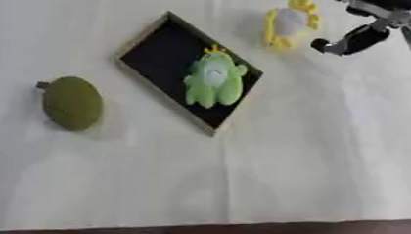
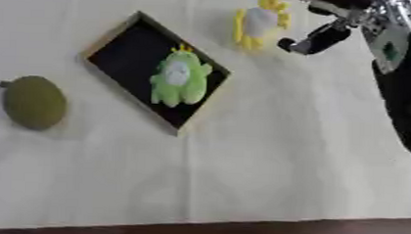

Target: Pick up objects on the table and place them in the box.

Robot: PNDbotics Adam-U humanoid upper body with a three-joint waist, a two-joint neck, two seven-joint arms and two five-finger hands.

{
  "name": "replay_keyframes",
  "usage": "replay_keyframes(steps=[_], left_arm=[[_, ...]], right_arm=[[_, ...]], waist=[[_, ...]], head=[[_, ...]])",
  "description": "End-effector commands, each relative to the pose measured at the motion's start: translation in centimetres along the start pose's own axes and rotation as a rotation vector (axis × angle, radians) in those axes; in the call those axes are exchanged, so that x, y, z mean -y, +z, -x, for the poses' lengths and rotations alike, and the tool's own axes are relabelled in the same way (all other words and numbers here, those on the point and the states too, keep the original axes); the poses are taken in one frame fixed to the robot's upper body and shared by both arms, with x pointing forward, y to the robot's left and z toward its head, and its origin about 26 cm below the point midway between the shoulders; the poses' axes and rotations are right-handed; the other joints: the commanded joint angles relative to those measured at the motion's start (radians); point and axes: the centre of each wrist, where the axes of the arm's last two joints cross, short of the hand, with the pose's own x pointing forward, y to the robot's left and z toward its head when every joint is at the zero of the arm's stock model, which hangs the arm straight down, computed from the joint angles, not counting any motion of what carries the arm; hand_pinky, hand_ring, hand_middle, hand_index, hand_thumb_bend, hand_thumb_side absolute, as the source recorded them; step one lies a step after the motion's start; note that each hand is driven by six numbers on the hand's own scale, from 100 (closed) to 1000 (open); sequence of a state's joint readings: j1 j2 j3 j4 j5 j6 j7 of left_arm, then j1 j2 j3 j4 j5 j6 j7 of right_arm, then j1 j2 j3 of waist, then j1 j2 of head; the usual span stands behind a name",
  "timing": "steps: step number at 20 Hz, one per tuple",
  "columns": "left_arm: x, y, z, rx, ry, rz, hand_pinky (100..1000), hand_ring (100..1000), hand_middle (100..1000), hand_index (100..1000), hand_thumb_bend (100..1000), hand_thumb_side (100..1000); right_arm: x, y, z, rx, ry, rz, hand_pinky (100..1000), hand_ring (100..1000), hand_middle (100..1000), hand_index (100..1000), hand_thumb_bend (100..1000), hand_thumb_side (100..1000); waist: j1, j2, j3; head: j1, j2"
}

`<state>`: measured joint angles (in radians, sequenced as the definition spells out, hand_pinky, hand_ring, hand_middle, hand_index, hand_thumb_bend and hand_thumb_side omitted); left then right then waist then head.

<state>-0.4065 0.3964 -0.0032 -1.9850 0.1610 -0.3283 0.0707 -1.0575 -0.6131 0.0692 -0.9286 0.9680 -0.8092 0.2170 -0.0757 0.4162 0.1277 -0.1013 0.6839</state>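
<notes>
A shallow black box with a tan rim (image 1: 145,38) lies askew on the white table. A green plush frog (image 1: 213,79) lies inside it at its right end. A yellow and white plush toy (image 1: 290,20) lies on the table beyond the box's right corner. An olive-green round fruit-shaped toy (image 1: 72,102) lies to the left of the box. My right hand (image 1: 355,40) comes in from the upper right; one dark finger reaches toward the yellow toy and stops just short of it. I hold nothing there that I can see. My left hand shows in neither view.
My right forearm (image 2: 405,82) runs down the right edge in the right eye view. The table's front edge (image 1: 239,228) crosses the bottom, with a dark floor below it. Bare white tabletop fills the lower middle and right.
</notes>
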Motion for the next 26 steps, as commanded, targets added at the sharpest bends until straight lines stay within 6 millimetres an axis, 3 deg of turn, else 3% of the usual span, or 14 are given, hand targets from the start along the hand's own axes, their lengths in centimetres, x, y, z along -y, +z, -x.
replay_keyframes(steps=[1,6,10,13,19,26], left_arm=[[-0.3,-0.8,-0.7,0.032,-0.018,0.028,727,793,752,802,100,660],[-0.2,-1.0,-0.7,0.039,-0.017,0.038,727,794,753,802,100,660],[-0.2,-1.2,-0.8,0.045,-0.017,0.042,727,795,753,802,100,660],[-0.2,-1.3,-0.8,0.048,-0.016,0.045,727,796,753,802,100,660],[-0.1,-1.3,-0.8,0.049,-0.014,0.049,726,796,754,802,100,660],[-0.1,-1.3,-0.8,0.046,-0.013,0.050,727,798,755,802,100,660]], right_arm=[[1.4,0.0,0.7,-0.011,0.053,0.014,946,1000,909,1000,403,319],[0.9,-0.7,0.8,-0.012,0.084,-0.006,944,1000,912,1000,411,394],[0.4,-1.1,0.9,-0.014,0.097,-0.038,938,1000,903,994,363,462],[0.0,-1.3,1.0,-0.022,0.099,-0.057,933,1000,894,983,279,479],[-0.5,-1.4,1.2,-0.037,0.093,-0.080,920,1000,860,947,161,460],[-0.8,-1.6,1.3,-0.068,0.082,-0.082,910,1000,835,925,100,435]], waist=[[0.001,-0.018,0.004],[-0.005,-0.007,0.015],[-0.010,0.001,0.025],[-0.013,0.005,0.030],[-0.016,0.007,0.032],[-0.016,0.008,0.034]], head=[[-0.006,-0.012],[-0.012,-0.022],[-0.019,-0.027],[-0.022,-0.037],[-0.030,-0.081],[-0.042,-0.094]])
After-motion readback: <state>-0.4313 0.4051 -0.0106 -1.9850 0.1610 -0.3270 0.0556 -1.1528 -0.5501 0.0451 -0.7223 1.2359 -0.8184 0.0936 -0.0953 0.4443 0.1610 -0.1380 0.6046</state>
